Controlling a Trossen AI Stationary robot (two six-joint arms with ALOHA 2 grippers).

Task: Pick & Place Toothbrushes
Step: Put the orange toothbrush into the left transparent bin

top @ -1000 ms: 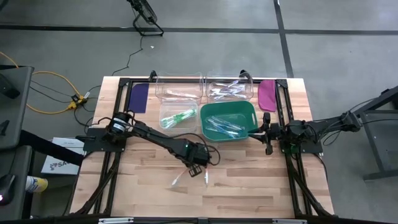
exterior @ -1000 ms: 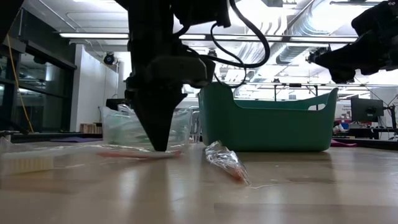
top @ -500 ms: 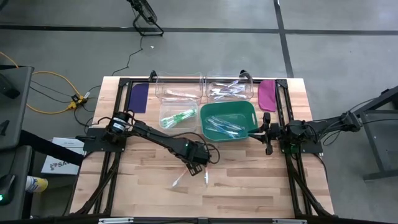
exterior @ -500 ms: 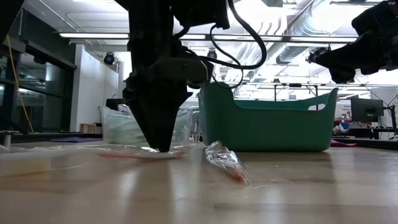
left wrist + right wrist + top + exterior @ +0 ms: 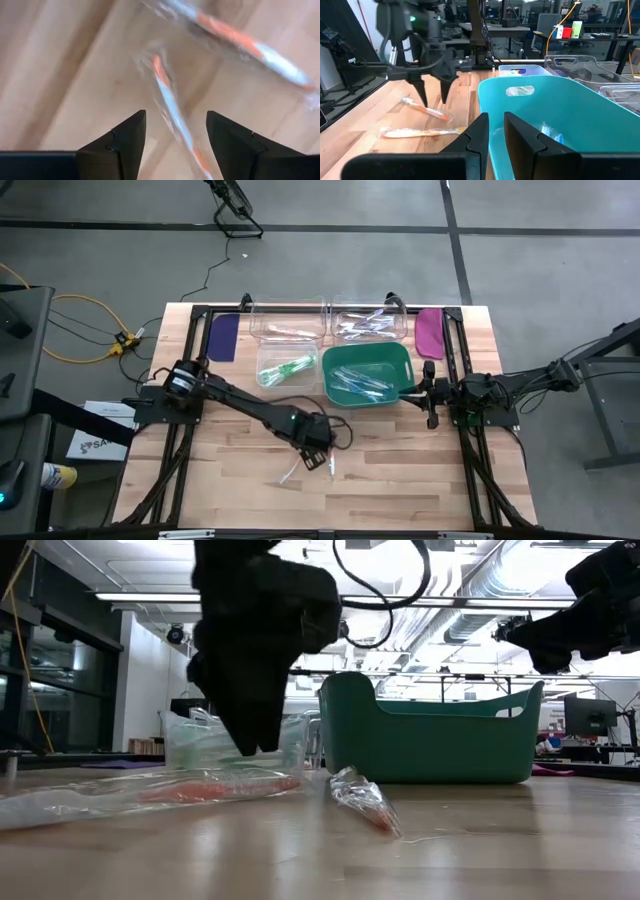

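Now left gripper has opened (risen) above toothbrush.

The pale wooden surface carries a green bin near its middle, with three clear containers just behind and beside it. A purple paddle and a magenta paddle lie at the far corners. Two wrapped toothbrushes lie near each other on the bare front half.
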